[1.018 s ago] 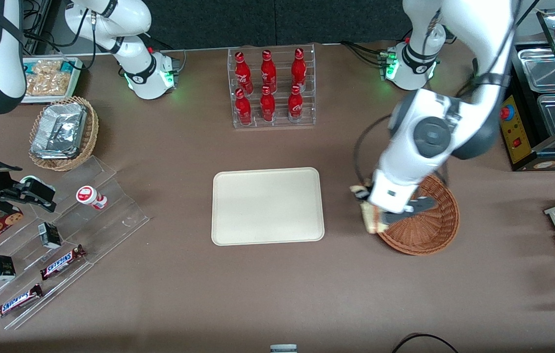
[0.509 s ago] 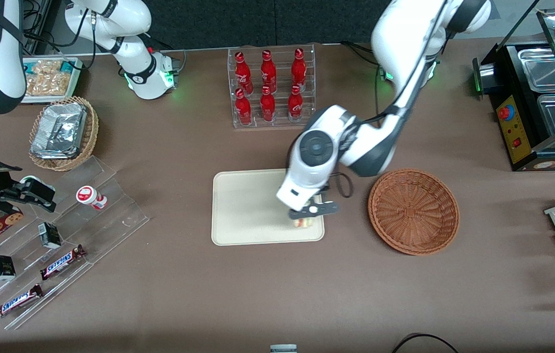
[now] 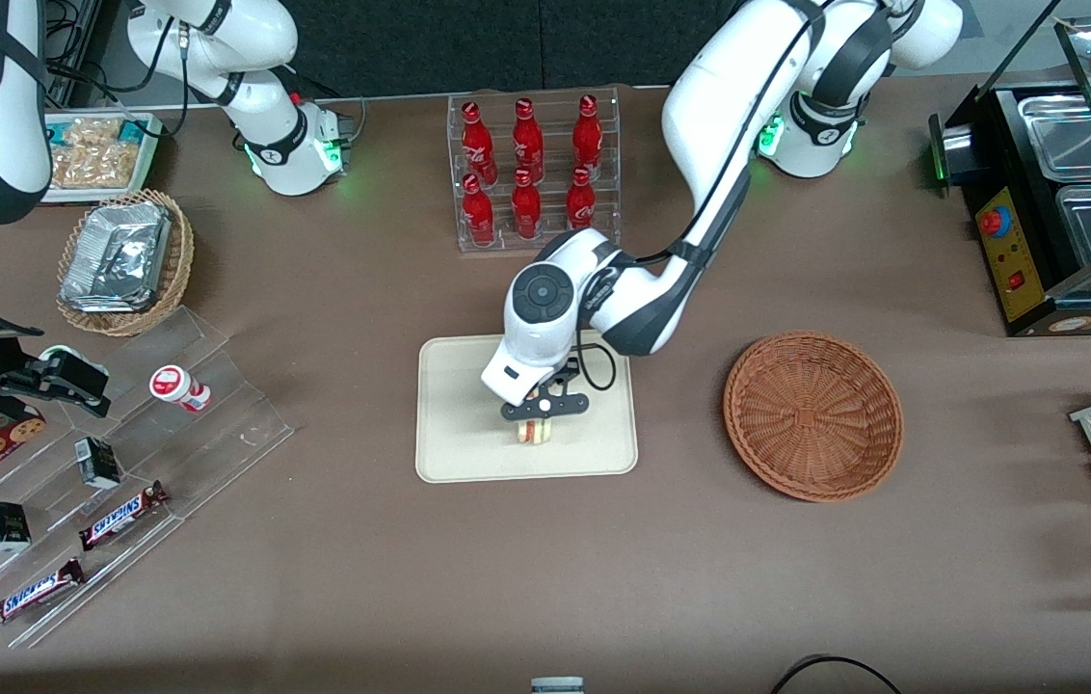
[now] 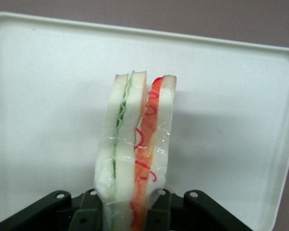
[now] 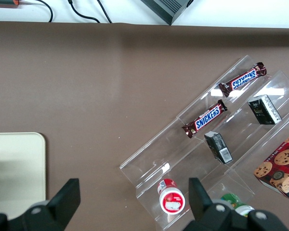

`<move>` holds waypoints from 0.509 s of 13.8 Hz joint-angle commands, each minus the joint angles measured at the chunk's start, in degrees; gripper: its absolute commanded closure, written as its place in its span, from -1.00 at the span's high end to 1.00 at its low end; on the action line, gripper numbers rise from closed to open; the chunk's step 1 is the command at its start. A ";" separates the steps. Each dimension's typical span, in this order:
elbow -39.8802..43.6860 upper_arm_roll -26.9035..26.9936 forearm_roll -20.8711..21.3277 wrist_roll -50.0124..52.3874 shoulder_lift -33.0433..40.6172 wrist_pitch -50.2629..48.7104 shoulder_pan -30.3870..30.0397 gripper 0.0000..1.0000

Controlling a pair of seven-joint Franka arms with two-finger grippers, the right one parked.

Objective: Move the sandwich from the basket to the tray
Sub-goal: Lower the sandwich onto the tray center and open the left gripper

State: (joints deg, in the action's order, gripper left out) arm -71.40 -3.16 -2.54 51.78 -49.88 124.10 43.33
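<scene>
We see the gripper (image 3: 540,416) over the tray (image 3: 454,443), closed on the sandwich (image 3: 535,431), which stands edge-up above the tray's middle. The basket (image 3: 813,414) sits at the tray's 3 o'clock, well apart, toward the working arm's end.

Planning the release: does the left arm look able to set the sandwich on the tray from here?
Probably yes. The end effector holds the sandwich over bare tray, with nothing between them.
</scene>
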 commanded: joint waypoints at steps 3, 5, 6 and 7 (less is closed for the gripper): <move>3.81 1.14 0.34 2.54 -5.31 3.16 2.28 -0.33; 3.81 1.14 3.40 2.97 -5.49 3.16 2.81 0.06; 3.81 1.14 4.20 4.11 -5.15 2.81 2.72 0.73; 3.81 1.05 3.86 4.38 -4.45 2.29 2.55 1.00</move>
State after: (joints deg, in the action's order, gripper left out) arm -69.35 -2.87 0.15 54.01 -54.09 127.44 44.98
